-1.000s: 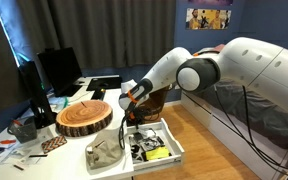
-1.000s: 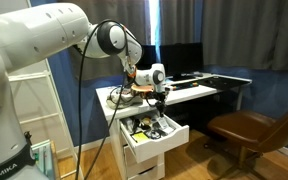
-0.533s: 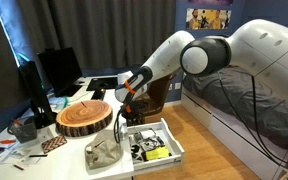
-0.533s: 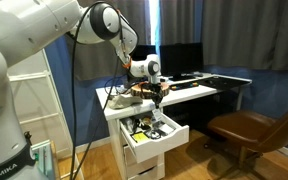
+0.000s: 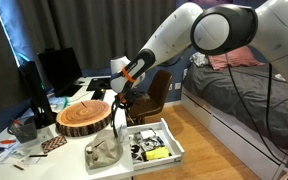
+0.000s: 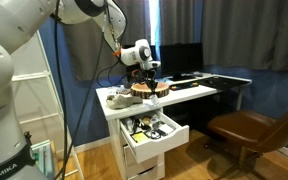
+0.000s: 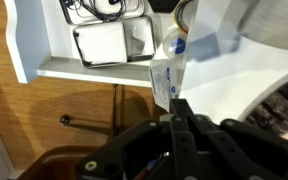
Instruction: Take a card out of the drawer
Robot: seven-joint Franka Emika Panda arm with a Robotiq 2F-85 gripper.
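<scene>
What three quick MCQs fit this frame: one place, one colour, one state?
1. The end effector is: A inside the drawer; B raised above it, by the wood slab; C tucked beneath it.
2. The drawer is: A black; B white; C red.
3. The end effector is: A wide open, empty; B shut on a card; C shut on a mug.
Key: B, it hangs clear above the open drawer in both exterior views; B, its rims and walls are white; B, the wrist view shows the fingers pinching a card.
</scene>
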